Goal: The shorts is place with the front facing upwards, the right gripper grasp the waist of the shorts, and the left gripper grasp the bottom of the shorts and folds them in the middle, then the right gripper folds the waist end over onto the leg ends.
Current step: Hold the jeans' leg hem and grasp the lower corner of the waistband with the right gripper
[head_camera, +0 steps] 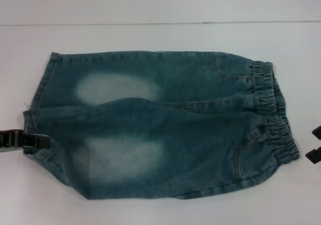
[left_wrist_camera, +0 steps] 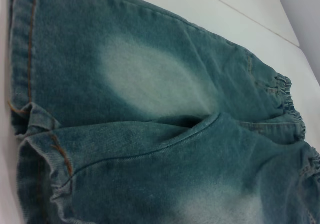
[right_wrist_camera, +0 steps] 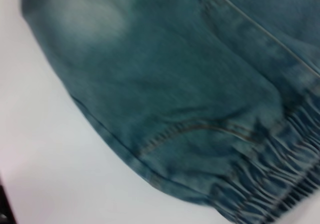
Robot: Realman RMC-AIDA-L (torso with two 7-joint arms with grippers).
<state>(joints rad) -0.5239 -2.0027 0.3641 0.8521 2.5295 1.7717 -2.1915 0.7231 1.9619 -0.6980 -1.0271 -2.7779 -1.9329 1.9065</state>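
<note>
At the leg end of the shorts [head_camera: 160,127], the left tool [head_camera: 37,140] reaches in from the side and touches the hem of the nearer leg; I cannot tell whether it grips the cloth or only meets it. The denim shorts lie flat and front up on the white surface [head_camera: 160,39], legs toward the left arm, elastic waistband [head_camera: 273,109] toward the right. Just beyond that waistband the right tool [head_camera: 316,143] hangs clear of the fabric, its two dark tips standing apart.

Light is bright and even, almost without shadows; the white table [head_camera: 150,14] glares, and the right wrist view is blurred.
</note>
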